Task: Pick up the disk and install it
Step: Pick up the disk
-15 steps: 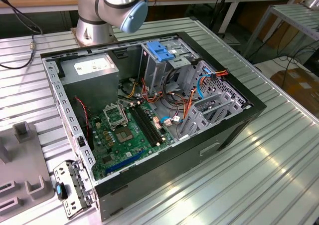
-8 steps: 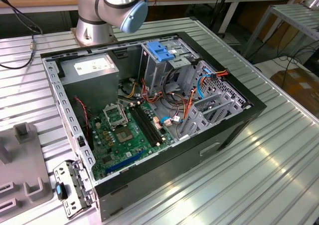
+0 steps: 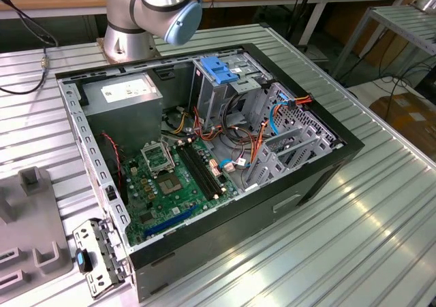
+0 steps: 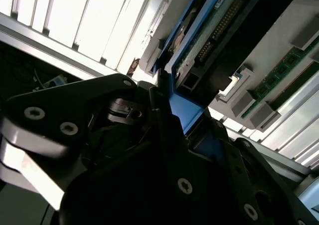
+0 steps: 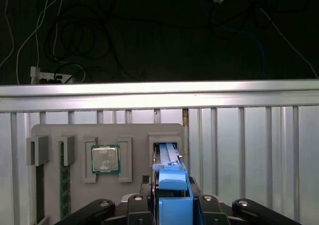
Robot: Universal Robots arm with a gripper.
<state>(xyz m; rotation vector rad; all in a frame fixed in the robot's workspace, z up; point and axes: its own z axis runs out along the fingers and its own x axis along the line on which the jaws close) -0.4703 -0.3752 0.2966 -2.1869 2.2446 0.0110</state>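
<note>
- Claw [image 5: 173, 207] looks clenched on the disk [image 5: 172, 177], a finger on each side of its blue top rail. The second wrist view agrees: disk [image 4: 219, 20] edge-on, rail pinched between dark fingers.
- Disk stands on edge in a slot of the grey tray [image 5: 55, 135], near the CPU [image 5: 105, 159] and straight below the claw, no offset.
- Its long axis runs along the slot, in line with the finger gap; the grip is across the thin side.
- The disk has not yet cleared the slot.
- On the bench [image 3: 354, 252], the tray is at the exterior view's left of the open case [image 3: 225, 246]; the blue-topped cage [image 3: 216, 72] inside is well apart from the tray.
</note>
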